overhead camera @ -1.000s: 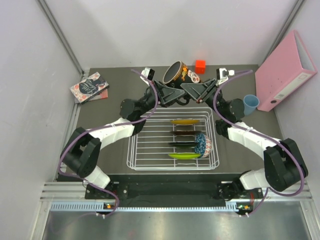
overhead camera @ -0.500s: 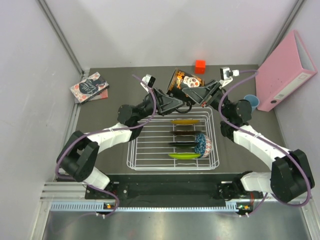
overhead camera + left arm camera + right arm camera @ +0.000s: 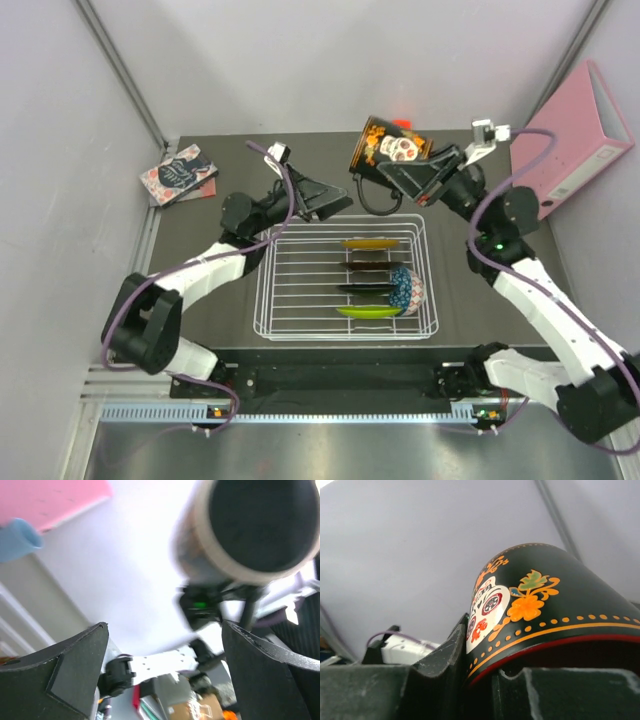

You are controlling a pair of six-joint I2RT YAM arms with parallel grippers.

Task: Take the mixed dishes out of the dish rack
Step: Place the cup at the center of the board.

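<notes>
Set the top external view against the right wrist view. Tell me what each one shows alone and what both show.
Top external only: the dish rack holding a yellow plate, a lime green plate and a blue patterned bowl, the pink binder, and the open left hand. Right wrist only: a red-edged rim gripped between the fingers. Both: the dark skull mug held in the right hand.

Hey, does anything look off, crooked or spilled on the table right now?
The dark mug stands out: the right gripper holds it by the rim, lifted beyond the far edge of the dish rack and tipped on its side. The blue patterned bowl stands on edge in the rack. Nothing looks spilled or broken.
</notes>
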